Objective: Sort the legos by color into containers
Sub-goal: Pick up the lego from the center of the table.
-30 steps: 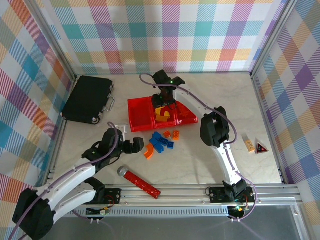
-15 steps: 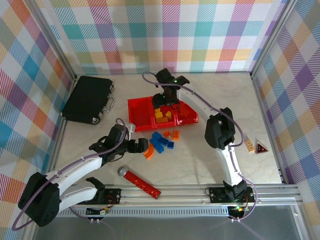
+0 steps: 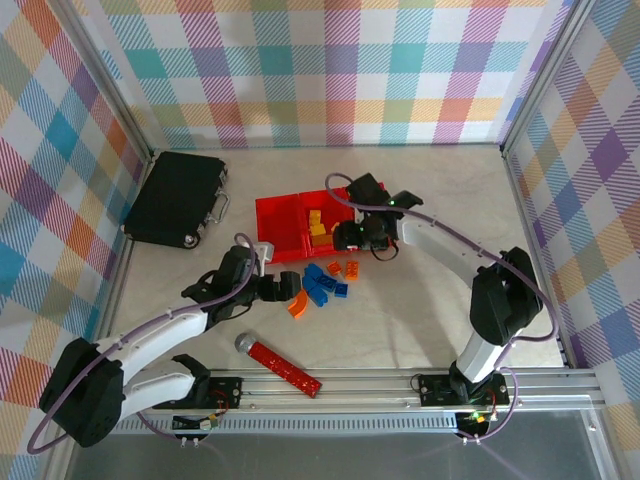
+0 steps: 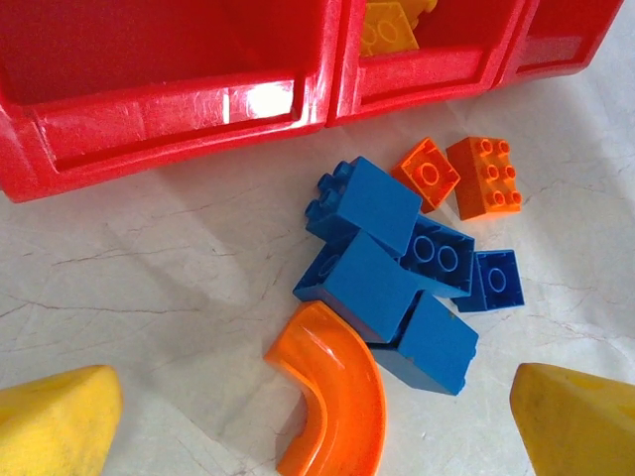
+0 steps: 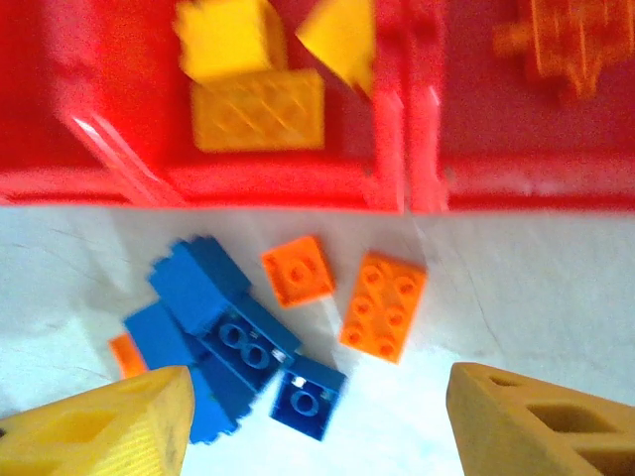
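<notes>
The left gripper (image 3: pixel 278 291) stands wide open and empty, at the curved orange brick (image 4: pixel 332 392). The right gripper (image 5: pixel 317 426) is spread apart too, holding nothing, near the front wall of the red bins (image 3: pixel 278 228). Yellow bricks (image 3: pixel 318 224) lie in the middle bin — blue bricks (image 3: pixel 322 284) and two orange bricks (image 3: pixel 343 269) sit on the table (image 3: pixel 420 310) just in front.

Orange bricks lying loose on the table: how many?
3. The curved piece lies against the blue pile; the flat square and the studded block sit together by the red bins. More may hide underneath.
</notes>
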